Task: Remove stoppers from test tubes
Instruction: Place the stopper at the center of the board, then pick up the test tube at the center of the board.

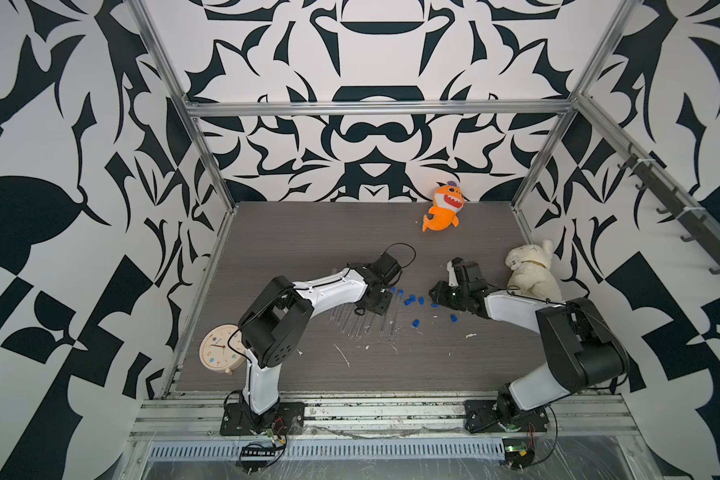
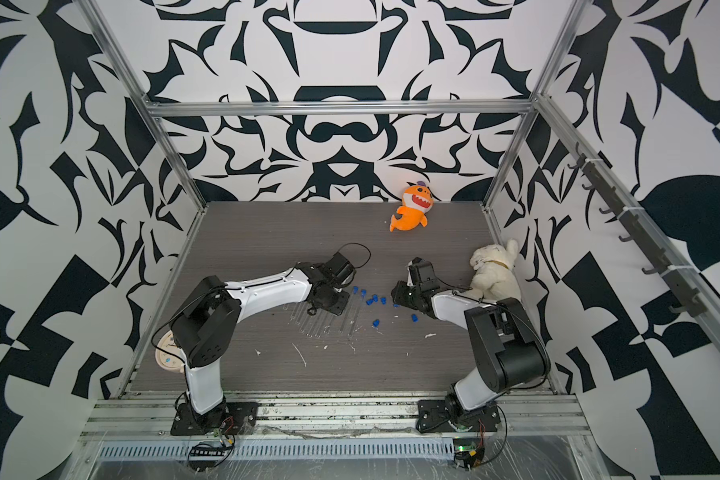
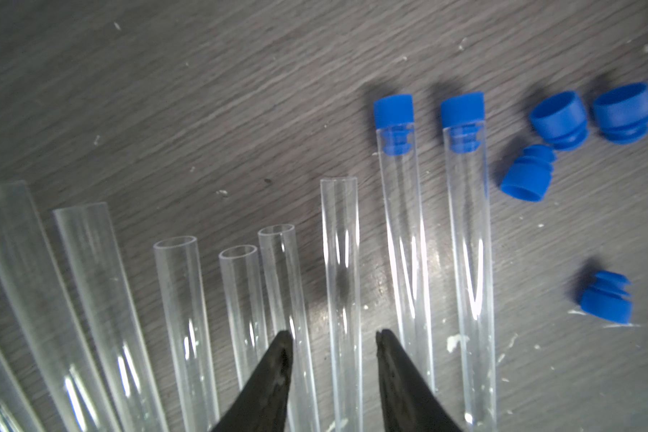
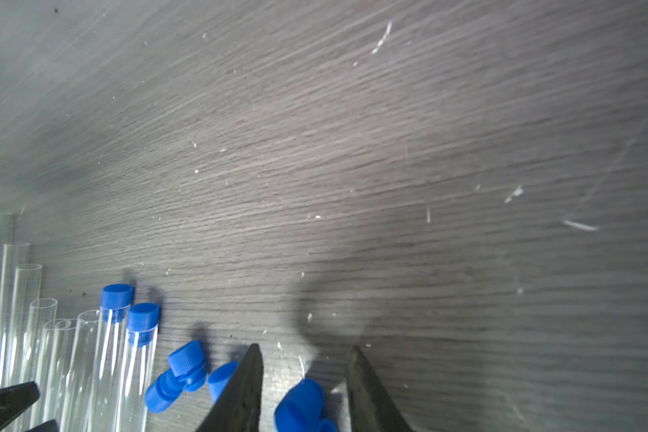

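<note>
In both top views your left claw hovers low over the row of test tubes lying side by side on the worktop. Your right claw sits just beside the scatter of loose stoppers. You cannot judge how far either claw is parted from up there (the parts are too small). In the left wrist view the left claw stands narrowly parted and grips nothing: a bare tube lies between the jaws with a gap on each side. Beside it lie two capped tubes, each with a blue plug seated in its mouth, and four loose plugs lie beyond them. In the right wrist view the right claw is likewise narrowly parted and empty, with a freed stopper on the worktop between the jaws, touching neither. This reads as the let-go after one pull, with two tubes to go. To do it well, spread both claws wider, then rise straight up, so no jaw rolls the bare tube into its neighbours or flicks the plug away. For the next one, I'd clamp the nearer capped tube on its glass and pull the cap along the tube's axis.
</note>
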Tool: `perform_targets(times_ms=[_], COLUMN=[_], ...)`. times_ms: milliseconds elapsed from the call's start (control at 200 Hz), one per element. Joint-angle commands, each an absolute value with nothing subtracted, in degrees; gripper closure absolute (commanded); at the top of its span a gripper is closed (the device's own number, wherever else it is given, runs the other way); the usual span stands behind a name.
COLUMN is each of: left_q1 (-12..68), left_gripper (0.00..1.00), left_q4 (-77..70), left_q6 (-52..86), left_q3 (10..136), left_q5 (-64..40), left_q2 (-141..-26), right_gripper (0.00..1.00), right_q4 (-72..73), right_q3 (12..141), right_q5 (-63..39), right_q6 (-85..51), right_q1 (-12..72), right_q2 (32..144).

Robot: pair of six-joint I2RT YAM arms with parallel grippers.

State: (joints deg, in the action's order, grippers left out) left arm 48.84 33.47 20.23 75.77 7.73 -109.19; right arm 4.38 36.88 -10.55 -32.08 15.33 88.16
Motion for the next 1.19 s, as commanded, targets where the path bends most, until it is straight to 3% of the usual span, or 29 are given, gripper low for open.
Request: perform_targets(times_ms=[0,345,625,1190], left_q1=[49.5,50.4,50.5,50.4], left_gripper=[0.58,0.56,0.56,0.59], left_q4=[34.7,34.1,34.4,35.5], left_q6=[20.7,20.8,20.7,20.6], left_q3=[78.0,81.0,83.3,85.5], left_q5=[7.1,5.2,4.7,5.1], left_q2=[-108.2,-111.3,-114.8,-118.9], right_gripper=[0.57,0.52,0.34,0.22], right_q4=[3.7,3.4,9.4,10.9], right_q3=[37.2,36.3,31.4,30.1], right_q5=[-8.9,-9.2,-12.1,-12.3], right_q6=[-30.8,-29.3,-27.8,-27.7], right_q1=[15.1,15.1,15.0,15.0], right_q2=[85.3,80.9,74.6,72.5])
